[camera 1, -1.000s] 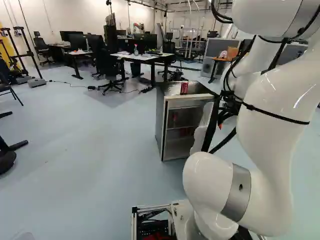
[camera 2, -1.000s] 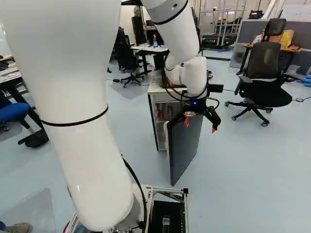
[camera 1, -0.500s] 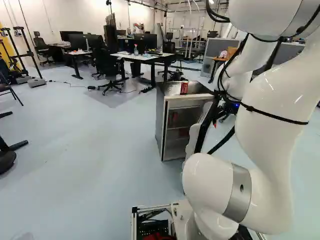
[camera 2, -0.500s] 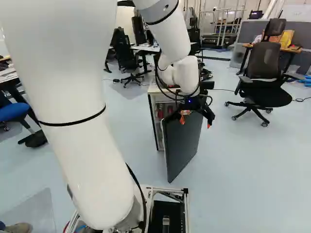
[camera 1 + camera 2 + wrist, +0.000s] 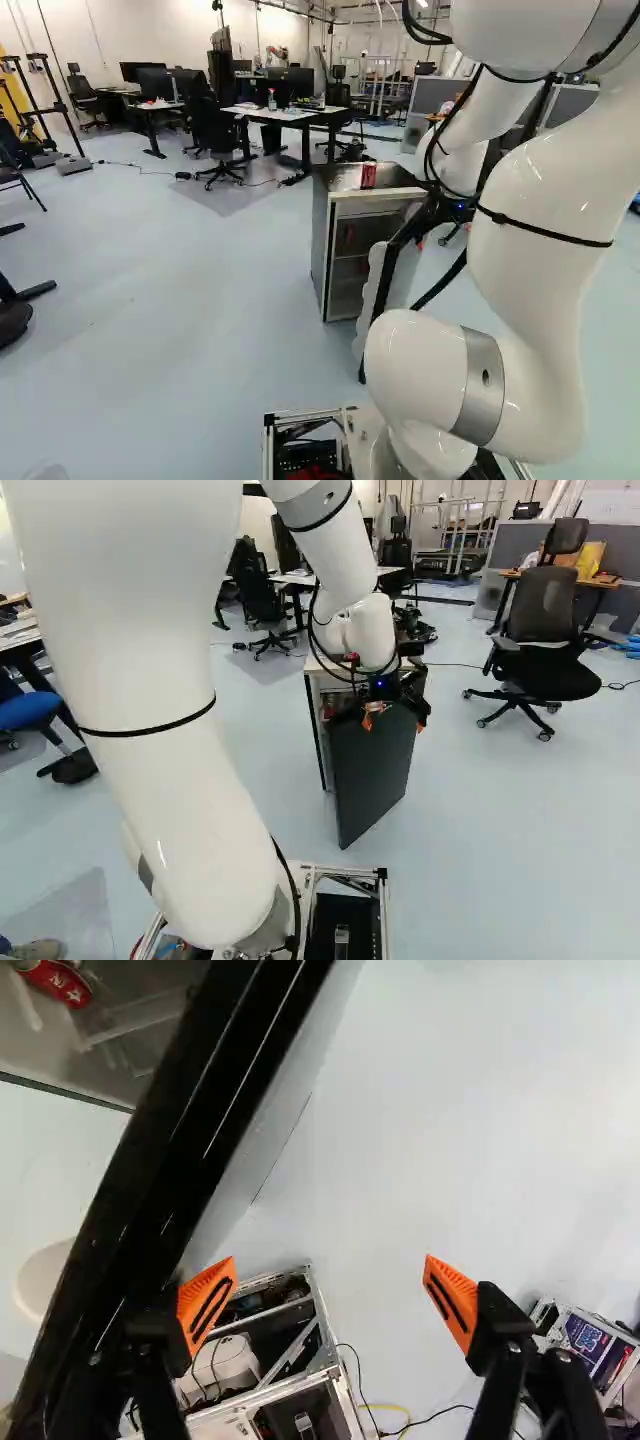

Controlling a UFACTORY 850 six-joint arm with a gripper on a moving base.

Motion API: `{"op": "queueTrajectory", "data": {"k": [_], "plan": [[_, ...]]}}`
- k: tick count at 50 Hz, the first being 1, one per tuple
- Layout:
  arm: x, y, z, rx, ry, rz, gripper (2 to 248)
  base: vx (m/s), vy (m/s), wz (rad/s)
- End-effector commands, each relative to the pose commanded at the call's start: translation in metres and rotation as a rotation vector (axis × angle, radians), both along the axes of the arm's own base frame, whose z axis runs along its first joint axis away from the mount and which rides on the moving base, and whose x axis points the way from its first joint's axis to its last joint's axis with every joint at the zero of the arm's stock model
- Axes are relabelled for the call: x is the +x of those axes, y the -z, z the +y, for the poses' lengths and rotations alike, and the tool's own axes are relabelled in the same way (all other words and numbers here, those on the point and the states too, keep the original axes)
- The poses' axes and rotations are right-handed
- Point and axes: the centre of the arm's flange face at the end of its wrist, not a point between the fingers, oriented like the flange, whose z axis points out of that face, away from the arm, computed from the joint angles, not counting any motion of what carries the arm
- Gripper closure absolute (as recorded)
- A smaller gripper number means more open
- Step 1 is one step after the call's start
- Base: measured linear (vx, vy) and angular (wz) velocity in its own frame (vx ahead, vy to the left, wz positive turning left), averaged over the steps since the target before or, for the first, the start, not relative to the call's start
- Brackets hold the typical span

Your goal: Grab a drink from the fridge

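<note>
Wrist view: the black fingers with orange pads (image 5: 207, 1305) stood wide apart. A red cylindrical drink can (image 5: 62, 984) lay beyond the dark flat fridge door (image 5: 190, 1120), outside the finger gap. Another red can (image 5: 368, 176) stood atop the silver boxy fridge (image 5: 320, 240).

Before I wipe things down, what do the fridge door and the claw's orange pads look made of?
Fridge door: perhaps painted metal or plastic; its outer panel is dark, smooth, low in shine.
Orange pads: likely plastic or rubber, matte, given their even colour and slots.
</note>
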Motion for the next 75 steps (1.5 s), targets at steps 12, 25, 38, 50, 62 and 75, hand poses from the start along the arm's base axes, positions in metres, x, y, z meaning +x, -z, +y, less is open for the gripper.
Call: {"op": "queueTrajectory", "data": {"k": [12,25,38,50,62,75], "plan": [[0.011,0.0,0.012,-0.015,-0.051,-0.013,3,0.0,0.0,0.0],[0.024,-0.001,0.024,-0.03,-0.105,-0.031,3,0.0,0.0,0.0],[0.036,-0.002,0.036,-0.045,-0.159,-0.05,3,0.0,0.0,0.0],[0.047,-0.002,0.048,-0.056,-0.205,-0.068,3,0.0,0.0,0.0],[0.057,-0.003,0.06,-0.059,-0.238,-0.088,3,0.0,0.0,0.0],[0.068,-0.003,0.073,-0.061,-0.273,-0.109,3,0.0,0.0,0.0]]}}
